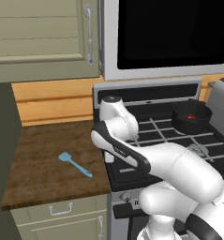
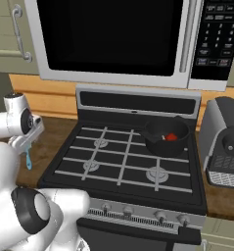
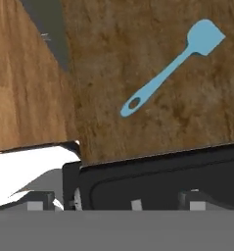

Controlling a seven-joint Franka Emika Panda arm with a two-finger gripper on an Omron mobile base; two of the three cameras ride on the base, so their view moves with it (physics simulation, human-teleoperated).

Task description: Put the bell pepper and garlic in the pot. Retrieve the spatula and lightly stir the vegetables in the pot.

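The light-blue spatula point(image 1: 75, 164) lies flat on the wooden counter left of the stove, and in the hand view the spatula point(image 3: 172, 68) sits at the upper right. My gripper point(image 2: 23, 142) hangs over the counter's right edge by the stove, above and apart from the spatula, open with nothing between its fingers. The black pot point(image 1: 192, 118) stands on the back right burner with the red bell pepper point(image 1: 191, 116) inside; from the right side the pot point(image 2: 157, 142) and pepper point(image 2: 171, 137) show the same. The garlic is hidden.
The black stove point(image 2: 123, 162) has bare grates left of and in front of the pot. A grey boxy appliance point(image 2: 225, 142) stands right of the stove. A microwave point(image 2: 113, 39) hangs above it. The wooden counter point(image 1: 43, 159) ends at a wall on the left.
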